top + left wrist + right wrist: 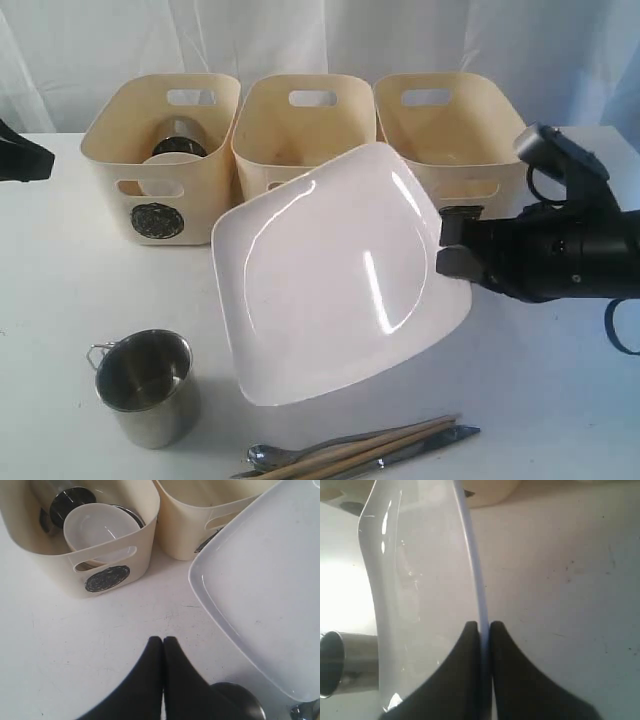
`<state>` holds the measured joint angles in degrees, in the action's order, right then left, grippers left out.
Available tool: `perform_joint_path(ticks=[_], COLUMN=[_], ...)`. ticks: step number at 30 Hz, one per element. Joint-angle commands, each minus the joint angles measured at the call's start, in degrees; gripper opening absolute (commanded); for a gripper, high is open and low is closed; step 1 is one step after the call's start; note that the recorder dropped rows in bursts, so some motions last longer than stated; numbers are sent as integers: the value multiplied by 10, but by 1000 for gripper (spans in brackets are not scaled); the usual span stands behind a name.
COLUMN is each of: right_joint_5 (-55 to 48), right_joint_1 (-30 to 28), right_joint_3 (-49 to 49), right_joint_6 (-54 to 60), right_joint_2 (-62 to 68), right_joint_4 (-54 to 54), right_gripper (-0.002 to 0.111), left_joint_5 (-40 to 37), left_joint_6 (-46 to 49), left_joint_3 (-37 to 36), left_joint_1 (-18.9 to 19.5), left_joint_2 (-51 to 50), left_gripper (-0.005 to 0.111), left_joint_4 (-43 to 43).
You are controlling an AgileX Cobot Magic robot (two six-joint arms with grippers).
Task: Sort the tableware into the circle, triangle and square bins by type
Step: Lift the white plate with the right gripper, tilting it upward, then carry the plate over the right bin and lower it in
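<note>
A white table [55, 270] stands before a pale, softly creased curtain [90, 40] behind it.

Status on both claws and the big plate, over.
Right claw shut on plate rim; plate tilted up, in front of the bins. Left claw shut, empty, above bare table. Mug and cutlery on table, nothing seen blocking.

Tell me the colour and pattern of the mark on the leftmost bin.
The mark is a black scribbled circle; clearest in the left wrist view.
</note>
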<state>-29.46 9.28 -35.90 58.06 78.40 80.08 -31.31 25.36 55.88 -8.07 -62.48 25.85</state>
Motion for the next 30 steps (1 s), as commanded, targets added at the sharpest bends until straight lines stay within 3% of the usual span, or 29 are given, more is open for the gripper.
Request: perform_joint_path(ticks=[1,7,13,30], right_joint_5=[-13,8,111,322], right_joint_1=[-3,-3,-3,-3], right_joint_3=[-1,-1,-10,-139], right_joint_6=[-15,-29,-33,13], right_joint_2=[-52,-128,-188,-134], right_joint_4=[11,11,9,9], right_gripper=[0,0,0,0], left_joint_5=[-2,-2,-3,-4], left_joint_6=[1,1,1,1], left_joint_3=[-4,-4,-4,-4], left_joint_1=[0,0,0,0], left_joint_2=[5,5,5,5], left_gripper=[0,0,0,0], left_joint_4=[2,2,2,1])
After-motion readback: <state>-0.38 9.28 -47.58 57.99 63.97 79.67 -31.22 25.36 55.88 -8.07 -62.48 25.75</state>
